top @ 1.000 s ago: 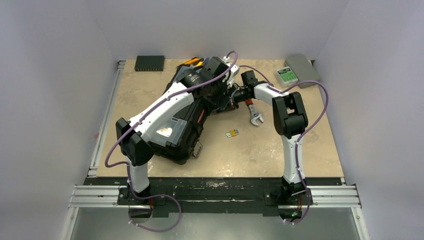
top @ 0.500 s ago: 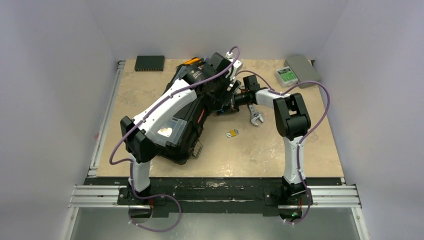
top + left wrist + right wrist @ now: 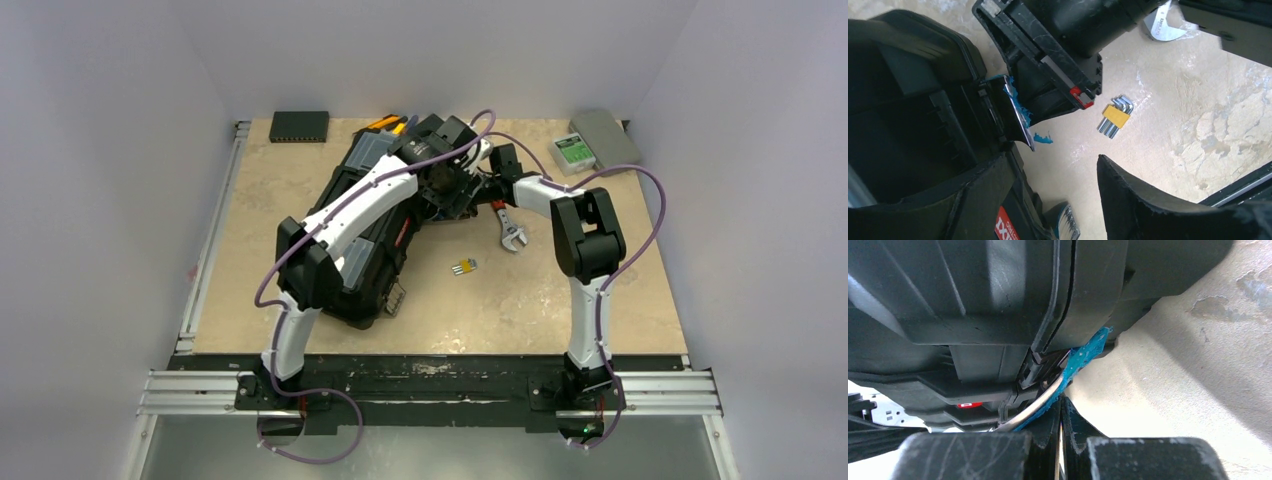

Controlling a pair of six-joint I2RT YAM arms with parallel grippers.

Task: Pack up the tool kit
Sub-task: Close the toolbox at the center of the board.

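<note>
Two pincers at toolbox [image 3: 378, 262]. Right gripper [image 3: 1060, 412] pinching blue-taped strip [image 3: 1080, 360] at toolbox seam, straight ahead of fingertips. Left gripper [image 3: 1055, 167] spread, toolbox to its left, hex keys [image 3: 1115, 116] ahead. Needs firm pinch, slow pull.

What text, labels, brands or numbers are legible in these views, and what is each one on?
Nothing can be quoted with certainty.
Red label on the toolbox, left wrist view: white letters, cropped and tilted, unreadable.
Wrench: stamped lettering, too blurred to read.
Green label on the device, top view: too small to read.
</note>
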